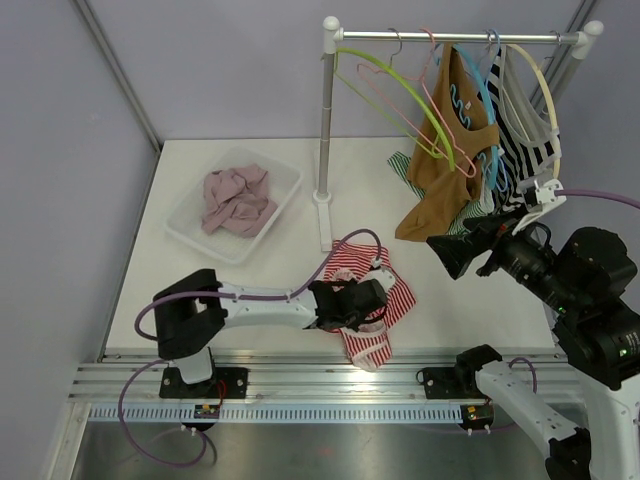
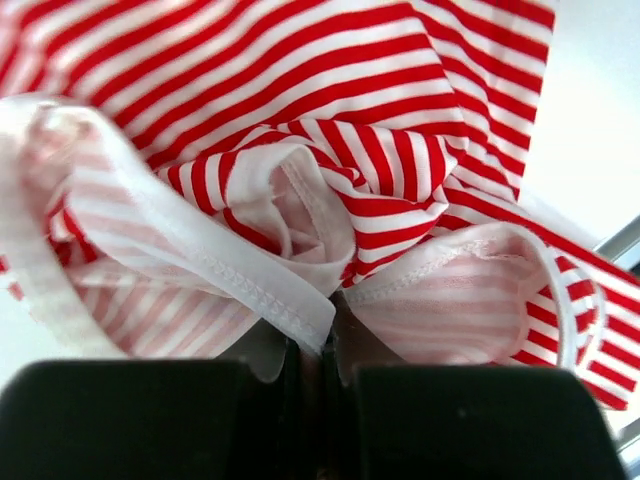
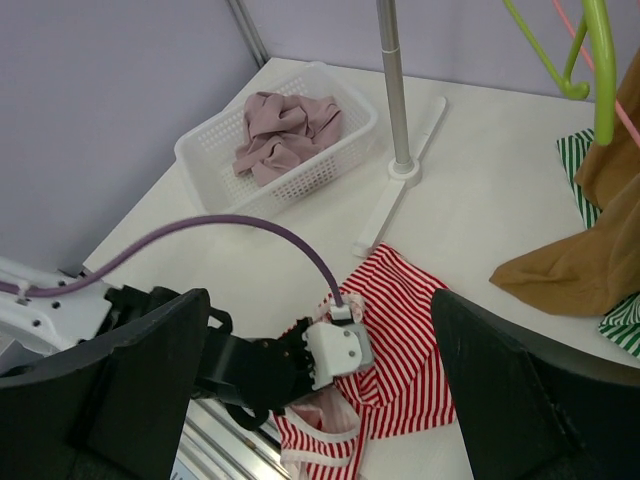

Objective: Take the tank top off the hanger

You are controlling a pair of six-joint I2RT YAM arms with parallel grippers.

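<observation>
two robot arms. the left arm (image 1: 260, 305) has slim white links, black joints and a looping purple cable (image 3: 240, 220). the right arm (image 1: 590, 300) is bulkier and mostly black, with white lower links, a thin purple cable (image 1: 600, 193) and broad black claw fingers (image 3: 530, 400).

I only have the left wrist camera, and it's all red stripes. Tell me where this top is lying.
Observer: The red striped top lies bunched on the table, in front of the rack pole.
Operator: Report the right gripper.
Observer: The right gripper is open and empty, raised above the table's right side.
Operator: Say what hangs on the rack.
Observer: A brown top and a black striped top, beside bare hangers.
</observation>
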